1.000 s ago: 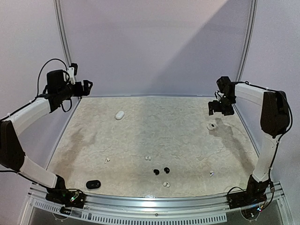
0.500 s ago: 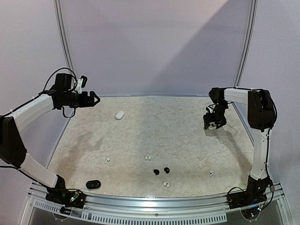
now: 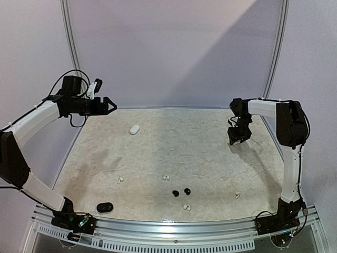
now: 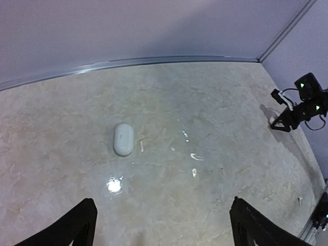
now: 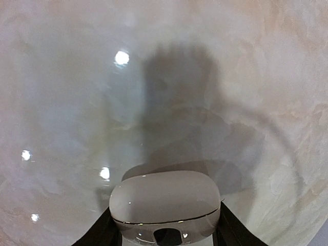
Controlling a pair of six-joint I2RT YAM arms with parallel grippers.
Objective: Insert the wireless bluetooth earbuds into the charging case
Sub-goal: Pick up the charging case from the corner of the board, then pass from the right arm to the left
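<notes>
Slipping: the small white case [image 5: 164, 197] is pinched low on its sides between the fingers [image 5: 98, 234] of the right end effector [image 3: 235, 139]. Because it is rounded and glossy, it could be squeezed out or twisted if it were lifted fast.
Right end effector: it is closed onto the small white case at the far right of the tabletop [image 3: 210, 158]. Whether the case is clear of the surface cannot be told.
Left end effector [image 3: 110, 105]: it is spread wide with nothing held, raised over the far left corner. The oval white case [image 4: 123, 139] lies ahead of and below it.
Earbuds: none is seated in a case. The black earbuds [image 3: 175, 193] lie side by side near the front middle, and the white earbuds [image 3: 166, 177] are scattered around them, well apart from the pinched case.
Lid: a seam is seen around the pinched case and the lid appears shut. If it is pried at with a weak hold, the case could be knocked loose.
Mismatching: a black case [image 3: 105, 207] also lies at the front left, so a bud could be put into the wrong case.
Nudging: such tiny buds could be pushed away rather than grasped.
</notes>
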